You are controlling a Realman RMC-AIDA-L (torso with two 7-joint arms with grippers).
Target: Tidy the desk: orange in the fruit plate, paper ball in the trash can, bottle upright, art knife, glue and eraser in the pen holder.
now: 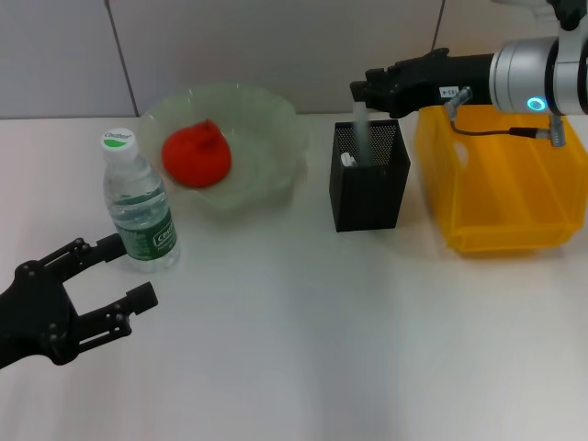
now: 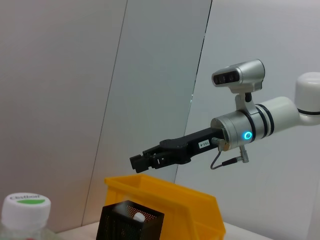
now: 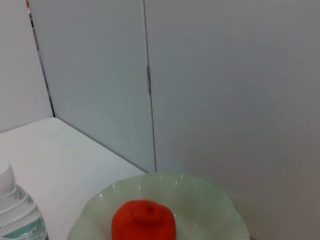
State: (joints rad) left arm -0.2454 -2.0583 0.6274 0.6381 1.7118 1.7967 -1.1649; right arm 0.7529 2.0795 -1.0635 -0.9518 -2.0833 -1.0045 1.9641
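Right gripper (image 1: pixel 360 92) hovers directly above black mesh pen holder (image 1: pixel 369 175), a pale stick-like item (image 1: pixel 361 133) hanging vertical below it into the holder; whether it is gripped, cannot tell. Left gripper (image 1: pixel 118 273) parked at 7 o'clock, fingers spread, empty. Clear ribbed plastic bottle (image 1: pixel 140 204) upright. Orange (image 1: pixel 196 153) in translucent scalloped plate (image 1: pixel 276 129). Yellow bin (image 1: pixel 501 197) at 3 o'clock.

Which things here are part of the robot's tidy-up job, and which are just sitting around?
Part of the job:
orange
fruit plate
bottle
pen holder
yellow bin, likely the trash can

Just sitting around:
nothing else on the table
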